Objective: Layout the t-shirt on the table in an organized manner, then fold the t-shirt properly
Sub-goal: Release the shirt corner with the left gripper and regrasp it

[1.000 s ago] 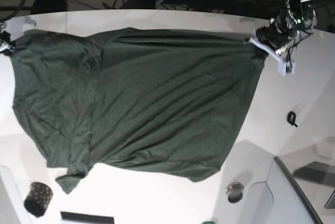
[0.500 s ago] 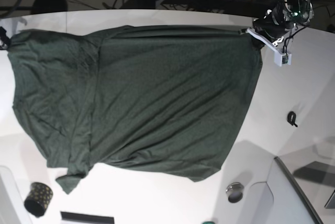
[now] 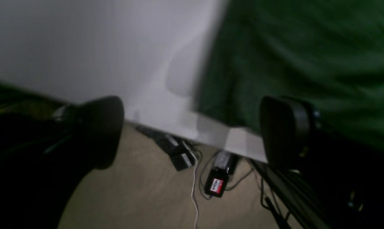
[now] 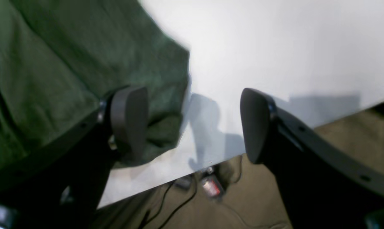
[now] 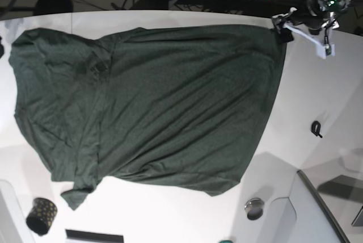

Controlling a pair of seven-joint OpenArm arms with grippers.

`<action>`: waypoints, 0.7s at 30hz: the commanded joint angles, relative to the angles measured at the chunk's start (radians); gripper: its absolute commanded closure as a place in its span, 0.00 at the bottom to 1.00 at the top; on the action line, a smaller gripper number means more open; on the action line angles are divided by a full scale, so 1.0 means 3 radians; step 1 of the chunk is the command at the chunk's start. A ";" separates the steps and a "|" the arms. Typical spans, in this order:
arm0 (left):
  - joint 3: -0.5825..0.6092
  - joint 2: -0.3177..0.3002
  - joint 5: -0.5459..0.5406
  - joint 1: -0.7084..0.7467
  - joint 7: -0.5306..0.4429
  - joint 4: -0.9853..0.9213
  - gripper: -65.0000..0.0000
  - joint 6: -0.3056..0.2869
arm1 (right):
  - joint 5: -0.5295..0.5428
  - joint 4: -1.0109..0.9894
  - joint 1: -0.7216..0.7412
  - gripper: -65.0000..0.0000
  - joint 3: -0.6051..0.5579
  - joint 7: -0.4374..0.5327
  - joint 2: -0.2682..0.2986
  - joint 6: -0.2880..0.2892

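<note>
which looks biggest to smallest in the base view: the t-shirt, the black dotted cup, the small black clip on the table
1. t-shirt, by far the largest.
2. black dotted cup at the near left.
3. small black clip on the table, smallest.

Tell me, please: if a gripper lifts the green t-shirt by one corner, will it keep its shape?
Probably not. The t-shirt lies in soft wrinkles, so it would likely droop and fold. It also looks thin and light. On the glossy table it may slide when pushed.
</note>
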 commanded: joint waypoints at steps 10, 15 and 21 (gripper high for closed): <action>-0.0094 0.0036 -0.1103 -0.0074 -0.0049 0.0383 0.20 -0.0023 | 0.0074 0.0875 -0.0029 0.50 -0.0087 -0.0276 -0.0247 0.0302; 0.0316 -0.0046 -0.1262 -0.0514 -0.0059 0.0168 1.00 -0.0012 | 0.0068 0.0604 0.0139 1.00 -0.0338 -0.0271 -0.0222 0.0389; 0.0699 -0.0041 -0.0873 -0.1005 -0.0069 -0.0548 1.00 -0.0002 | 0.0048 0.0241 0.0288 0.99 -0.0348 -0.0266 -0.0211 0.0384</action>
